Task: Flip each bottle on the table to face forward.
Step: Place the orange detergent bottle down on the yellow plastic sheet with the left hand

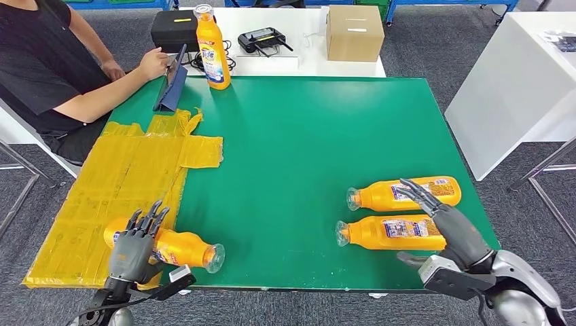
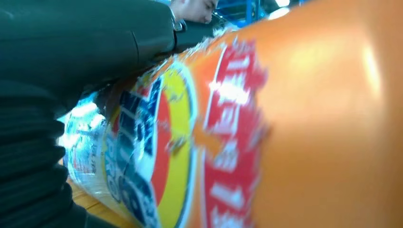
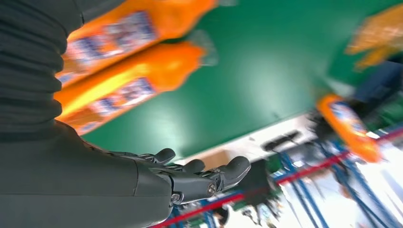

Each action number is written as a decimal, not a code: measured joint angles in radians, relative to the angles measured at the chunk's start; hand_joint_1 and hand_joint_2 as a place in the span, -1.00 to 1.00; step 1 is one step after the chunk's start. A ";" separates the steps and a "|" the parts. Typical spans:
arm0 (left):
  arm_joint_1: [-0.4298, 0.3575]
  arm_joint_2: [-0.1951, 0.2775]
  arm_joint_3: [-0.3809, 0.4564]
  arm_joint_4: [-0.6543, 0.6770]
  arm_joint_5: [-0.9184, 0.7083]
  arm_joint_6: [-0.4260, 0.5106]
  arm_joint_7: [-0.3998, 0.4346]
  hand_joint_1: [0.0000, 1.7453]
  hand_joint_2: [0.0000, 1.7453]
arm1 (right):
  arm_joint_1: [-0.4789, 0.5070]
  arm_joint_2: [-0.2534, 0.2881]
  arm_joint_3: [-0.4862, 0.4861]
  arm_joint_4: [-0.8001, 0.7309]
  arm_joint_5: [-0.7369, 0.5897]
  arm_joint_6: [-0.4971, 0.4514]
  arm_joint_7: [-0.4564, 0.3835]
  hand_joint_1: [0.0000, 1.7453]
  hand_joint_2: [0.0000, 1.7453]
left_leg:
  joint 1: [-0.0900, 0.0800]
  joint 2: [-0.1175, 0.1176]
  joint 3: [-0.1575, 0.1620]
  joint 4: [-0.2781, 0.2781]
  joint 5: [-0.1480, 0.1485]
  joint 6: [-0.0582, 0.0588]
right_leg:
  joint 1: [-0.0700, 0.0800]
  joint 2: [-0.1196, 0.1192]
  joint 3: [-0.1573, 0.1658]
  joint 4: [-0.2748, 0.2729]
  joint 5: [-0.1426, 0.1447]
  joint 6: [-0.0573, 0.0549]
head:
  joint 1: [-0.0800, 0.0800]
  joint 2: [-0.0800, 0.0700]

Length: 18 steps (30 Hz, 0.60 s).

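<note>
The left hand (image 1: 136, 243) lies on top of an orange bottle (image 1: 178, 248) at the near left of the green desk (image 1: 299, 136). Its fingers stretch out over the bottle, which lies on its side, partly on a yellow bag (image 1: 122, 183). The right hand (image 1: 445, 221) is open and holds nothing. It floats well above two more bottles (image 1: 390, 231) lying side by side at the near right. A fourth bottle (image 1: 212, 51) stands up at the far edge, by a person (image 1: 47, 61).
</note>
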 joint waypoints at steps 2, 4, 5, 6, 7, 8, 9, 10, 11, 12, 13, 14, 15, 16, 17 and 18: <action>0.019 -0.005 0.004 -0.039 0.057 0.016 -0.045 -1.00 1.00 | -0.007 -0.020 -0.013 0.010 0.013 0.021 0.015 -1.00 1.00 | 0.000 0.000 0.000 0.000 0.000 0.000 | 0.000 0.000 0.000 0.000 0.000 0.000 | 0.000 0.000; 0.026 -0.013 0.007 -0.066 0.084 0.038 -0.070 -1.00 1.00 | -0.018 -0.029 -0.013 0.029 0.028 0.031 0.028 -1.00 1.00 | 0.000 0.000 0.000 0.000 0.000 0.000 | 0.000 0.000 -0.001 0.000 0.000 0.000 | 0.000 0.000; 0.027 -0.017 0.010 -0.078 0.094 0.048 -0.081 -1.00 1.00 | -0.024 -0.032 -0.010 0.041 0.035 0.031 0.033 -1.00 1.00 | 0.000 0.000 0.000 0.000 0.000 0.000 | 0.000 0.000 -0.001 0.000 0.000 0.000 | 0.000 0.000; 0.028 -0.023 0.015 -0.089 0.104 0.056 -0.094 -1.00 1.00 | -0.030 -0.034 -0.005 0.053 0.043 0.029 0.038 -1.00 1.00 | 0.000 0.000 -0.001 0.000 0.000 0.000 | 0.000 0.000 -0.001 0.000 0.000 0.000 | 0.000 0.000; 0.028 -0.029 0.022 -0.100 0.112 0.062 -0.107 -1.00 1.00 | -0.037 -0.036 0.002 0.065 0.051 0.025 0.044 -1.00 1.00 | 0.000 0.000 -0.001 0.000 0.000 0.000 | 0.000 0.000 -0.001 0.000 0.000 0.000 | 0.000 0.000; 0.028 -0.037 0.032 -0.112 0.118 0.066 -0.121 -1.00 1.00 | -0.044 -0.039 0.010 0.077 0.058 0.020 0.049 -1.00 1.00 | 0.001 0.000 -0.001 0.000 0.000 0.000 | 0.000 0.000 -0.001 0.000 0.000 0.000 | 0.000 0.000; 0.027 -0.045 0.043 -0.123 0.121 0.068 -0.133 -1.00 1.00 | -0.050 -0.041 0.018 0.088 0.065 0.014 0.054 -1.00 1.00 | 0.001 0.000 -0.001 0.000 0.000 0.000 | 0.000 0.000 -0.001 0.000 0.000 0.000 | 0.000 0.000; 0.027 -0.052 0.053 -0.131 0.119 0.070 -0.141 -1.00 1.00 | -0.056 -0.043 0.026 0.099 0.070 0.010 0.058 -1.00 1.00 | 0.001 0.000 0.000 0.000 0.000 0.000 | 0.000 0.000 -0.001 0.000 0.000 0.000 | 0.000 0.000; 0.026 -0.059 0.062 -0.138 0.113 0.071 -0.147 -1.00 1.00 | -0.059 -0.045 0.033 0.108 0.074 0.007 0.062 -1.00 1.00 | 0.001 0.000 0.000 0.000 0.000 0.000 | 0.001 0.000 -0.001 0.000 0.000 0.000 | 0.000 0.000; 0.024 -0.065 0.070 -0.144 0.103 0.071 -0.153 -1.00 1.00 | -0.062 -0.046 0.040 0.116 0.077 0.003 0.066 -1.00 1.00 | 0.001 0.000 0.000 0.000 0.000 0.000 | 0.001 0.000 -0.001 0.000 0.000 0.000 | 0.000 0.000; 0.022 -0.072 0.078 -0.147 0.086 0.071 -0.160 -1.00 1.00 | -0.063 -0.048 0.047 0.122 0.081 0.000 0.070 -1.00 1.00 | 0.001 0.000 0.000 0.000 0.000 0.000 | 0.001 0.000 -0.002 0.000 0.000 0.000 | 0.000 0.000; 0.018 -0.081 0.089 -0.151 0.065 0.071 -0.168 -1.00 1.00 | -0.063 -0.050 0.053 0.128 0.084 -0.004 0.072 -1.00 1.00 | 0.001 0.000 -0.001 0.000 0.000 0.000 | 0.001 0.000 -0.002 0.000 0.000 0.000 | 0.000 0.000; 0.014 -0.091 0.103 -0.156 0.041 0.071 -0.177 -1.00 1.00 | -0.063 -0.051 0.059 0.133 0.088 -0.006 0.074 -1.00 1.00 | 0.001 0.000 -0.001 0.000 0.000 0.000 | 0.001 0.000 -0.002 0.000 0.000 0.000 | 0.000 0.000; 0.010 -0.103 0.117 -0.161 0.017 0.071 -0.185 -1.00 1.00 | -0.065 -0.051 0.066 0.138 0.091 -0.007 0.074 -1.00 1.00 | 0.001 0.000 -0.002 0.000 0.000 0.000 | 0.001 0.000 -0.002 0.000 0.000 0.000 | 0.000 0.000; 0.006 -0.116 0.132 -0.168 -0.006 0.071 -0.193 -1.00 1.00 | -0.067 -0.051 0.073 0.143 0.093 -0.007 0.074 -1.00 1.00 | 0.001 0.000 -0.002 0.000 0.000 0.000 | 0.001 0.000 -0.002 0.000 0.000 0.000 | 0.000 0.000; 0.003 -0.127 0.146 -0.174 -0.025 0.071 -0.198 -1.00 1.00 | -0.069 -0.051 0.081 0.149 0.094 -0.007 0.074 -1.00 1.00 | 0.001 0.000 -0.002 0.000 0.000 0.000 | 0.001 0.000 -0.002 0.000 0.000 0.000 | 0.000 0.000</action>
